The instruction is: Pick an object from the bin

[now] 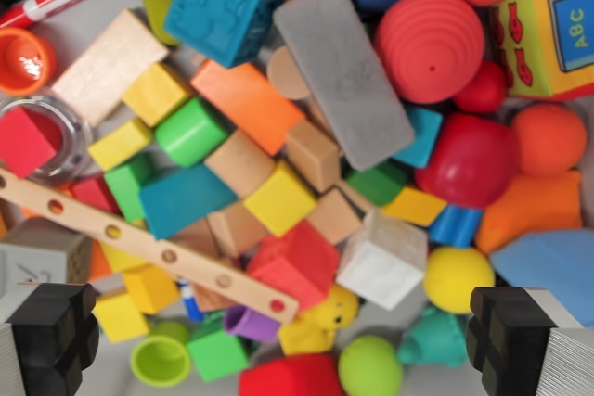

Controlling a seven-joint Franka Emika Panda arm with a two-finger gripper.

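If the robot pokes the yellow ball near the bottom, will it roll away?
Probably a little. The yellow ball is round and smooth, so it may slip from the open gripper. The white cube and teal toy crowd it, so it likely won't roll far.

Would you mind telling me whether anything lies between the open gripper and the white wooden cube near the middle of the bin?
Nothing visible covers the white cube; its top is bare. It is tightly hemmed, though: the red block presses on the wrist view's left and the yellow ball sits close on the right, so the gripper fingers have little room.
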